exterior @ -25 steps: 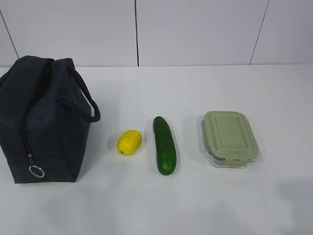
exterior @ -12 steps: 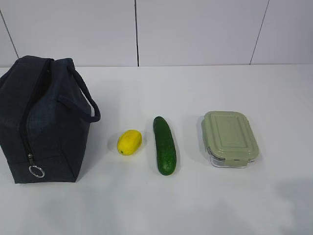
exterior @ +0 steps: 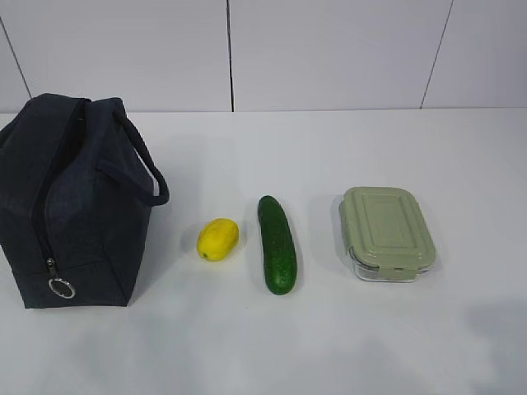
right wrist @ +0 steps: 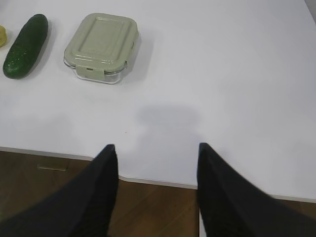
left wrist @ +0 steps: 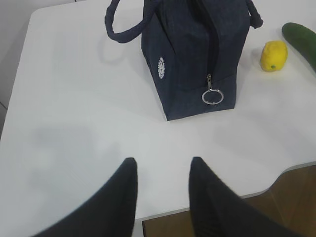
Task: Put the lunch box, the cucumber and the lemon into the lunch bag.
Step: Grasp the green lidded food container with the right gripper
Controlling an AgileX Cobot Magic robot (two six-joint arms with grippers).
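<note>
The bag [exterior: 70, 202] stands at 9 o'clock on the white surface [exterior: 346, 156], its zip apparently closed, with the ring pull [exterior: 61, 288] low on the near end. Going toward 3 o'clock, the lemon [exterior: 218, 239] lies just beside the bag, then the cucumber [exterior: 277, 243] lengthwise front to back, then the box [exterior: 386, 233] with its green lid on, each apart from the next.

The bag looks soft and likely to sag, so I judge it needs one pincer steadying it while the ring pull is drawn. The box looks rigid and probably the heaviest; its clear walls may be slick, so a hold across the short sides under the lid rim seems safest. The cucumber looks smooth and firm, best taken at mid-length. The lemon is round and could roll; grip it across its narrow middle.

The left wrist view alone shows the bag's white logo [left wrist: 161, 66] and its far handle [left wrist: 121, 24]. There the left pincer [left wrist: 160, 173] hangs empty over the near edge, jaws parted. The right wrist view shows the box's front latch; the right pincer [right wrist: 155, 158] is wider open, empty, at 6 o'clock from the box. Neither pincer appears in the exterior view.
</note>
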